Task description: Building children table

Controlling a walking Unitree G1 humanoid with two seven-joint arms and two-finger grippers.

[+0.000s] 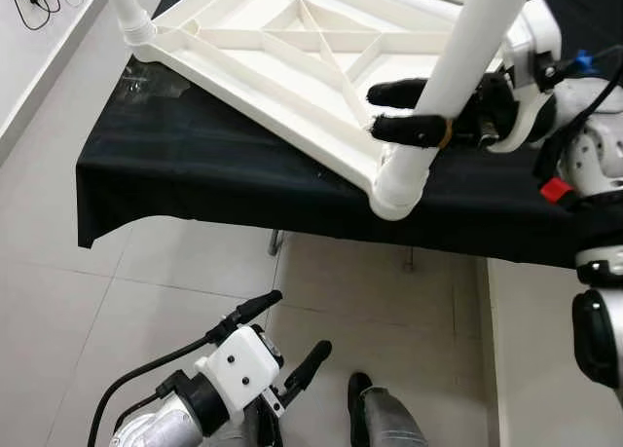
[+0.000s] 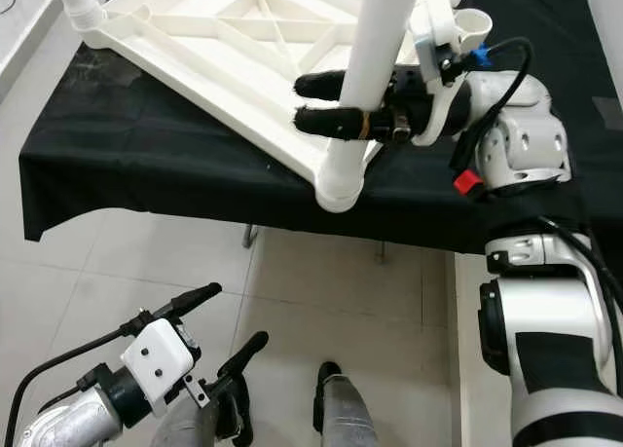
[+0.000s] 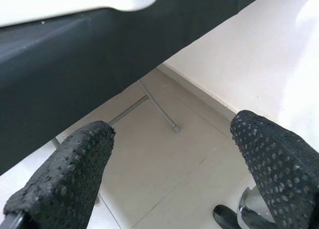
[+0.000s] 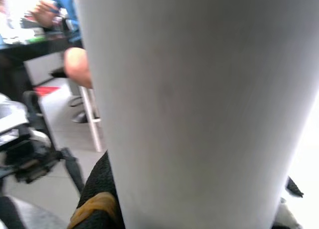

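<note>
White table leg (image 2: 375,72) clamped in right gripper (image 2: 326,101) jaws; left gripper (image 1: 292,332) jaws spread, idle.

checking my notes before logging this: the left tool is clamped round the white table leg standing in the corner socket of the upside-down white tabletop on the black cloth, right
Not quite: it is the right tool, not the left, that is clamped round the white tubular plastic table leg standing in the corner socket of the upside-down white ribbed plastic tabletop on the black cloth. The right eye view shows it. The left tool hangs open, just off the near table edge.

A black cloth (image 1: 195,165) drapes the work surface above pale floor tiles (image 1: 107,311).
</note>
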